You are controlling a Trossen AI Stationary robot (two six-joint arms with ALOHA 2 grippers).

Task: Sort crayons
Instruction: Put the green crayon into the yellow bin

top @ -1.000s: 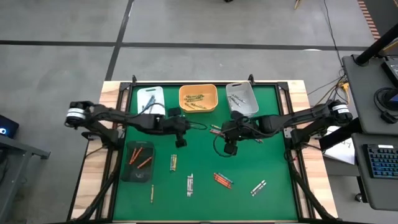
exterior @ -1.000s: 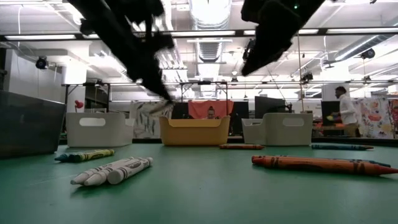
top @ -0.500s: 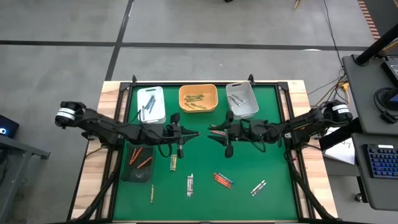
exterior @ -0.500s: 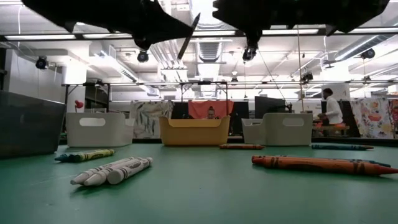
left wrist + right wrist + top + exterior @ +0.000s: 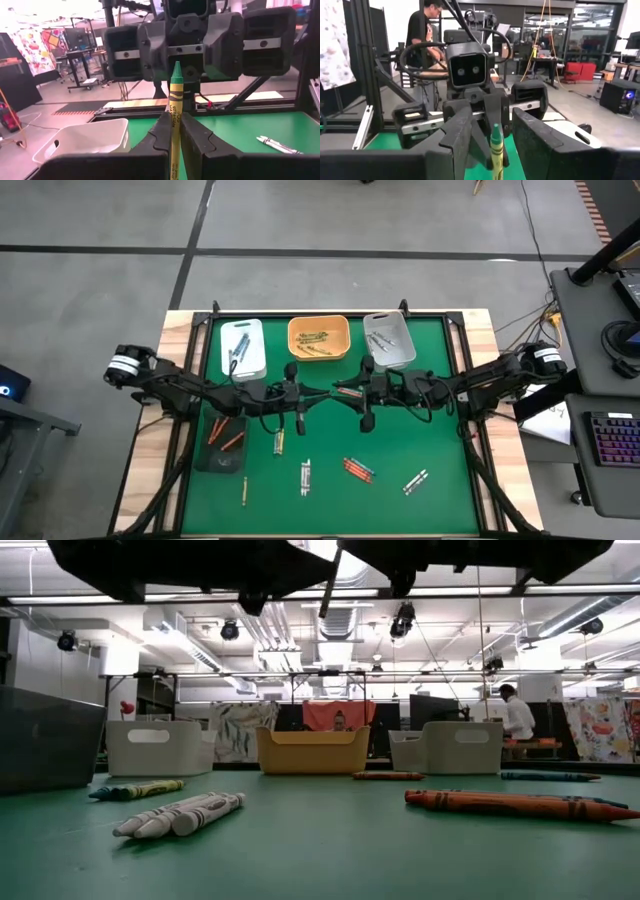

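**Two arms meet over the green tabletop, one crayon between them**

Above the middle of the green tabletop (image 5: 430, 380), the left pincer (image 5: 300, 396) is clamped on a yellow-green crayon (image 5: 175, 120), its tip pointing up in front of the right pincer (image 5: 345, 393) facing it, whose fingers (image 5: 540, 140) stand apart on either side of the crayon. The crayon touches neither of them. Other crayons lie loose on the tabletop: a white group (image 5: 180, 815), an orange pair (image 5: 515, 804) and a yellow-green one (image 5: 140, 789) nearer the front. Along the far edge stand a white tray (image 5: 243, 348), an orange tray (image 5: 319, 338) and a grey tray (image 5: 388, 340), each holding crayons. A dark tray (image 5: 222, 438) sits at the left side with red-orange crayons inside. A person (image 5: 516, 720) stands in the room beyond.
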